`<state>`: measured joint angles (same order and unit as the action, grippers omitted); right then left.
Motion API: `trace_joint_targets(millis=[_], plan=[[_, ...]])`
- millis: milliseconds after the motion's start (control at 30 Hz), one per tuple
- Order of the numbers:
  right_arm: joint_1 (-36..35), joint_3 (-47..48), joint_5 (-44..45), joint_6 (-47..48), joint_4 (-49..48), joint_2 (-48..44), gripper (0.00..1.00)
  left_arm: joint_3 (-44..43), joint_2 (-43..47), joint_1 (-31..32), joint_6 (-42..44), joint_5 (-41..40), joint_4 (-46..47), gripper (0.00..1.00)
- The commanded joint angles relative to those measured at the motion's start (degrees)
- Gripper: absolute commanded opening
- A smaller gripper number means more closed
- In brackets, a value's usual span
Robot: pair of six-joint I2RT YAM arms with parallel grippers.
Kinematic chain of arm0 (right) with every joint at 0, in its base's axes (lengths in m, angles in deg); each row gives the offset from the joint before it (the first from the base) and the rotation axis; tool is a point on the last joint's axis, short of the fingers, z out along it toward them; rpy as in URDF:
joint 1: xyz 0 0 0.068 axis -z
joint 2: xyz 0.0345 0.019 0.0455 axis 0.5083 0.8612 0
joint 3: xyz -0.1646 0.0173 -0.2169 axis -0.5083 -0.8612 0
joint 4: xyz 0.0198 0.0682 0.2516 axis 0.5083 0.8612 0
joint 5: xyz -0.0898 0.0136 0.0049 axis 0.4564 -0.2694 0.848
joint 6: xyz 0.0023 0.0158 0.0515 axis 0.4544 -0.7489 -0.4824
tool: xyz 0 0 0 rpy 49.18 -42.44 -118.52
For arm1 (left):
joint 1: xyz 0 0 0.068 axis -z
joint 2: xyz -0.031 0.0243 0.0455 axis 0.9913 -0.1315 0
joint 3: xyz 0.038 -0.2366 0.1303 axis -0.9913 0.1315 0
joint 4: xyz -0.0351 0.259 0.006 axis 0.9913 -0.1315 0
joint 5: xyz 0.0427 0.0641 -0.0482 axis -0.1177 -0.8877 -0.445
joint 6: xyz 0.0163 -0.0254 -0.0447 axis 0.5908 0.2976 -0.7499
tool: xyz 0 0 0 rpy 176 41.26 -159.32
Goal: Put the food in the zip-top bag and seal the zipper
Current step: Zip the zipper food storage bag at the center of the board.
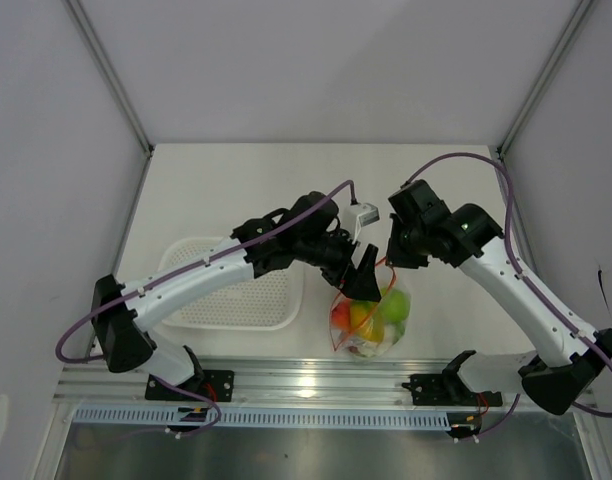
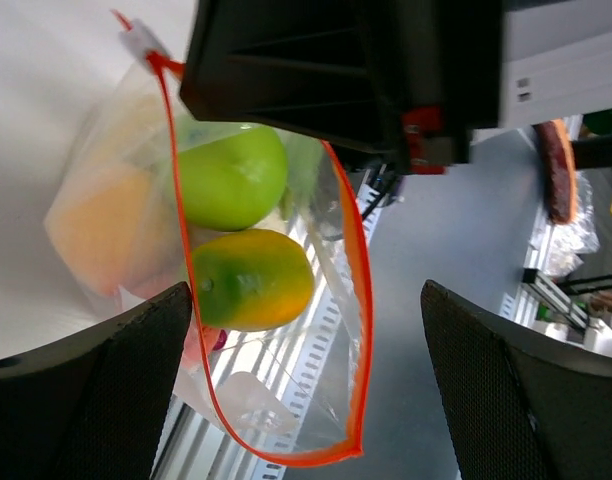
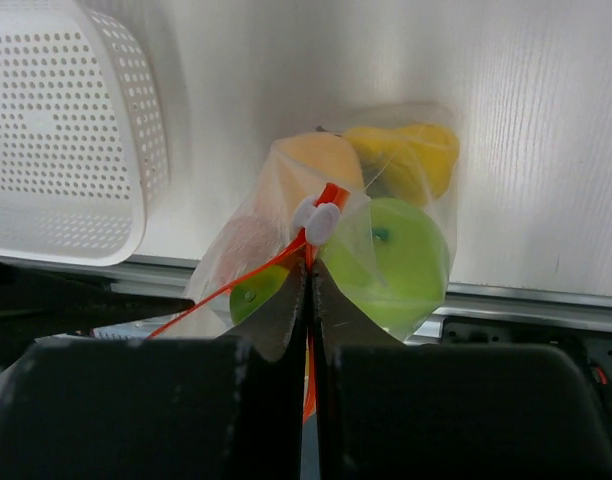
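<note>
The clear zip-top bag (image 1: pixel 370 322) hangs above the table near its front edge, with the food inside. A green apple (image 2: pixel 231 175), a green-orange fruit (image 2: pixel 251 280), a yellow fruit (image 3: pixel 416 160) and an orange one (image 3: pixel 314 165) show through the plastic. The red-orange zipper (image 2: pixel 362 300) forms an open loop in the left wrist view. My left gripper (image 2: pixel 306 400) is open, its fingers (image 2: pixel 86 400) standing either side of the loop's far end. My right gripper (image 3: pixel 309 278) is shut on the zipper just below its white slider (image 3: pixel 321 218).
The white slotted basket (image 1: pixel 226 290) sits left of the bag, with nothing in it, and shows in the right wrist view (image 3: pixel 66 130). An aluminium rail (image 1: pixel 306 380) runs along the table's front edge just below the bag. Both arms crowd above the bag.
</note>
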<state>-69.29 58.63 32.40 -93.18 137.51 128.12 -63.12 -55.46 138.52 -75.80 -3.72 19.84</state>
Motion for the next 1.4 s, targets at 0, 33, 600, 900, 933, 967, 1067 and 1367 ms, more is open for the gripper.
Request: trace_joint_targets(millis=[0,33,600,900,933,967,1067,1367], plan=[[0.2,-0.3,1.0,-2.7,-1.9,-2.4,0.0,-3.0,-1.2,1.5,1.4,-7.2,-2.4,0.96],[0.2,-0.4,1.1,-2.9,-1.8,-2.5,0.0,-3.7,-1.4,2.3,1.4,-9.7,-3.0,0.96],[0.2,-1.3,1.6,-4.9,-3.1,-3.5,0.0,0.0,-1.2,7.9,-4.9,-22.5,-1.0,0.9],[0.2,-2.2,0.8,-5.2,-3.8,-4.2,0.0,1.0,-2.2,8.0,-5.1,-24.5,-0.6,0.36],[0.3,-2.1,0.8,-5.1,-3.8,-4.2,0.01,0.9,-2.5,7.9,-5.1,-24.4,-1.0,0.34],[0.3,-2.0,0.7,-5.1,-3.9,-4.2,0.02,0.3,-2.9,7.9,-5.0,-24.5,-1.4,0.32],[0.4,-1.9,0.5,-5.1,-3.9,-4.2,0.03,-0.1,-4.1,7.9,-5.2,-23.6,-1.9,0.28],[0.9,-2.1,0.9,-5.4,-4.2,-4.5,0.01,0.0,-3.8,8.0,-7.1,-21.5,-0.7,0.5]])
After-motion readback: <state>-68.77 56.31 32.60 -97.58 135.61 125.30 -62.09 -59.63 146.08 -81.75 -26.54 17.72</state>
